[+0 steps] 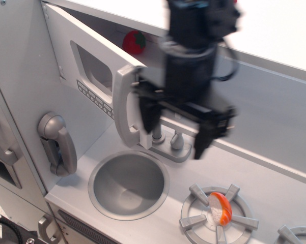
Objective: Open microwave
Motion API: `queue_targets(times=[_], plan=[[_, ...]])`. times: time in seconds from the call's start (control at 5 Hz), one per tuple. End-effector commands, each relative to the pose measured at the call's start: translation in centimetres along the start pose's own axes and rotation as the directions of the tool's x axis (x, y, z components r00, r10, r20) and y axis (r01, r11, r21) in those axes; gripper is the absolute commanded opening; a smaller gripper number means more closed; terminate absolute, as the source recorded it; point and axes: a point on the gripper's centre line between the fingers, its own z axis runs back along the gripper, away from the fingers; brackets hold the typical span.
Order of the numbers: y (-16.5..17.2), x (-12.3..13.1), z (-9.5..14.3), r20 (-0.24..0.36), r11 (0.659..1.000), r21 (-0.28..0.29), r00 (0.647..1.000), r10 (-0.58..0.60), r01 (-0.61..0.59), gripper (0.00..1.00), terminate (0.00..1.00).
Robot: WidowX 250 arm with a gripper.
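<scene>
Pretty much done, by the look of it. The microwave (94,71) sits upper left above the sink (128,184), and its door hangs partly open, handle (124,104) sticking out, with a red strawberry (134,41) visible inside. The gripper (175,129) hovers beside the handle, fingers spread wide and holding nothing. Maybe swing the door wider.

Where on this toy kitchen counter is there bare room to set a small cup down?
Bare counter lies right of the faucet, between the back wall and the burner holding the orange-white piece. The sink basin is empty too. It is crowded around the faucet: the open claw hangs there beside the microwave door's handle.
</scene>
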Motion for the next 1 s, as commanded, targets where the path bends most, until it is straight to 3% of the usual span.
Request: queue_targets(times=[0.0, 0.4, 0.8], plan=[[1.8, 6.6, 2.5, 0.120, 0.993, -0.062, 0.986, 0.112, -0.105, 1.00, 0.00], [6.2, 5.8, 1.3, 0.112, 0.996, -0.053, 0.990, 0.082, -0.077, 1.00, 0.00], [10.0, 2.2, 1.3, 0.142, 0.998, -0.022, 0.988, 0.053, -0.050, 1.00, 0.00]])
